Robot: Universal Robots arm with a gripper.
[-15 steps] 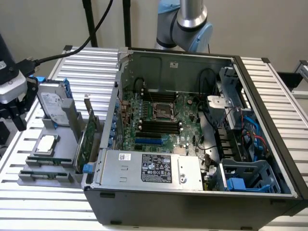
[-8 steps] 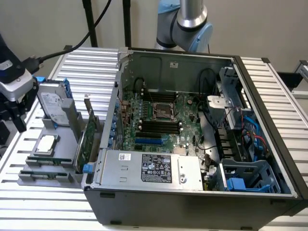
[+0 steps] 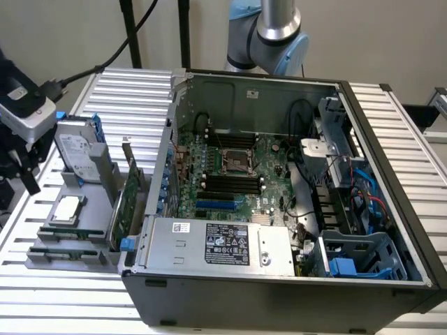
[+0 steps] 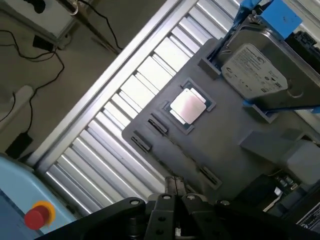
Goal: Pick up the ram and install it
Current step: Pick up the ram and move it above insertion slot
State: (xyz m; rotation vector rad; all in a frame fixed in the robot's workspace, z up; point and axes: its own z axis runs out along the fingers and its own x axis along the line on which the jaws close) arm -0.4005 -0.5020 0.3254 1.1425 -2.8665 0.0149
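Exterior view overlooks computer case (image 3: 279, 296) and grey tray (image 3: 66, 261); wrist view faces the tray (image 4: 225, 150) closer.

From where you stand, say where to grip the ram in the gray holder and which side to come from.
Grip the ram by the middle of its long upper edge, pinching across its flat faces, and come from straight above. It appears to stand on edge in the gray holder, its ends seated in slots, so likely just that edge is free.
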